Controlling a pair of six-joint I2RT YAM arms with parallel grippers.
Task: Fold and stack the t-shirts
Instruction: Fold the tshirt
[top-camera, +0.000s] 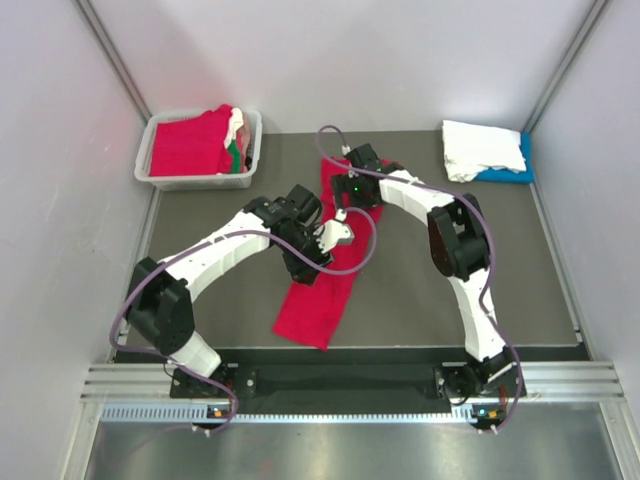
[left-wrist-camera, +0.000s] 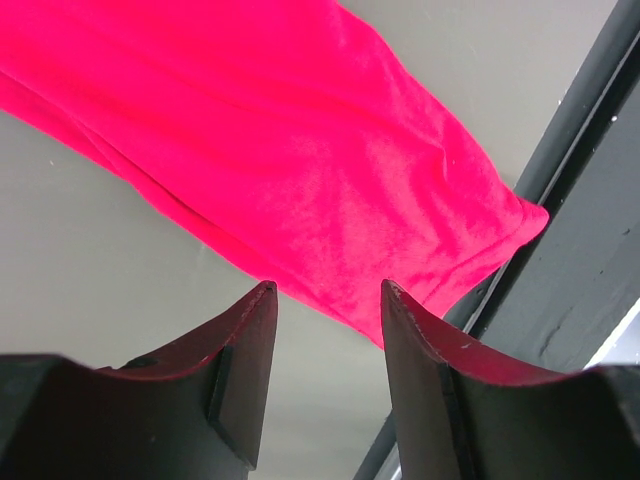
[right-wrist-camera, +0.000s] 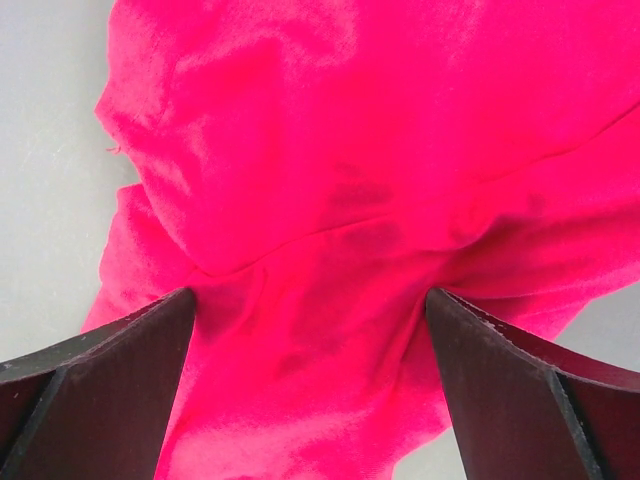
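One red t-shirt (top-camera: 315, 310) lies as a long, narrow strip down the middle of the table, from the far centre toward the near edge. My left gripper (top-camera: 305, 268) hovers over its middle. In the left wrist view the gripper (left-wrist-camera: 325, 290) stands partly open with the shirt's edge and bare table between the fingers, and the shirt's (left-wrist-camera: 300, 150) near end lies just ahead. My right gripper (top-camera: 345, 205) is at the shirt's far end. There it is wide open (right-wrist-camera: 310, 295), both fingertips down on the bunched red cloth (right-wrist-camera: 350, 150). A folded white t-shirt (top-camera: 483, 150) rests on a blue one (top-camera: 510, 176) at the far right.
A pale plastic tub (top-camera: 160, 178) at the far left holds more red cloth (top-camera: 190, 145). The table's dark front edge (left-wrist-camera: 590, 230) runs close to the shirt's near end. White walls close in the table on three sides.
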